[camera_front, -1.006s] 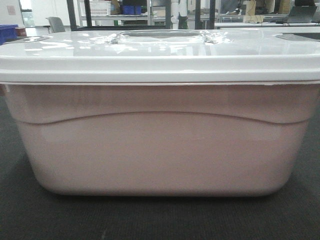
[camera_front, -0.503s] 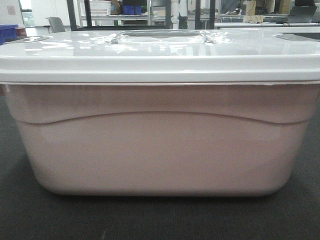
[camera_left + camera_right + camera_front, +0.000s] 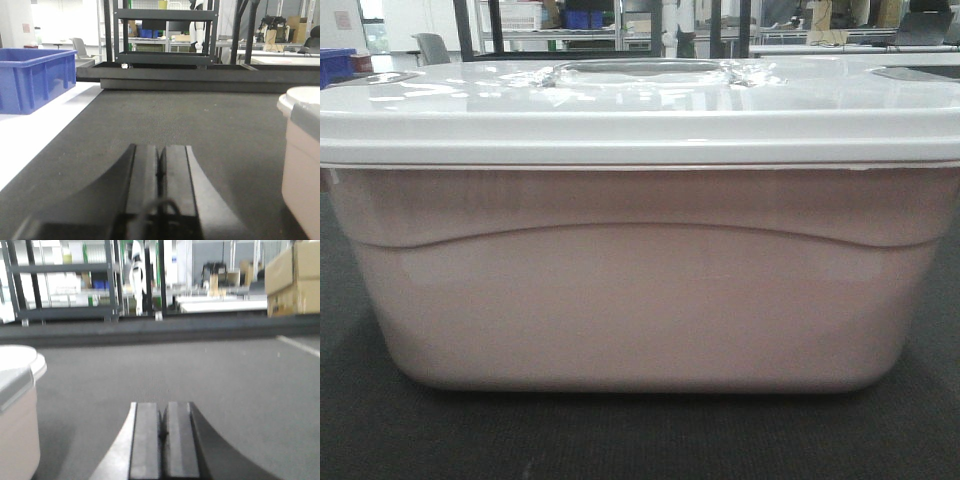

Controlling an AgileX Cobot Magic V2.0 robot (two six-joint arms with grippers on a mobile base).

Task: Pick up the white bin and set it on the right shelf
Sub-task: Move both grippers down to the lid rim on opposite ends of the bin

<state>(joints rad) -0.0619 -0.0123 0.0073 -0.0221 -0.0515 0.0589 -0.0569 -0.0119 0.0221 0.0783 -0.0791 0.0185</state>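
The white bin (image 3: 640, 290) fills nearly the whole front view, standing flat on the dark worktop (image 3: 165, 120) with its glossy lid (image 3: 640, 110) seated on top. It sits between the two arms: its corner shows at the right edge of the left wrist view and at the lower left of the right wrist view. The left hand (image 3: 159, 170) has its fingers pressed together with nothing between them, low over the worktop and apart from the tub. The right hand (image 3: 162, 430) is the same, closed on nothing and clear of the tub's other end. The grab looks not yet begun. The main risk I see is the grip itself: the walls are smooth and taper inward toward the base, so two hands squeezing from the ends could slide upward or let the tub drop. Catching only the lid's rim might pop the lid off. An uneven lift would tilt it. A blue bin (image 3: 30, 75) stands at the left of the left wrist view, where a wide swing of that arm could knock it. The right shelf is probably outside these views; the blurred background racks look dark, so I cannot place it.
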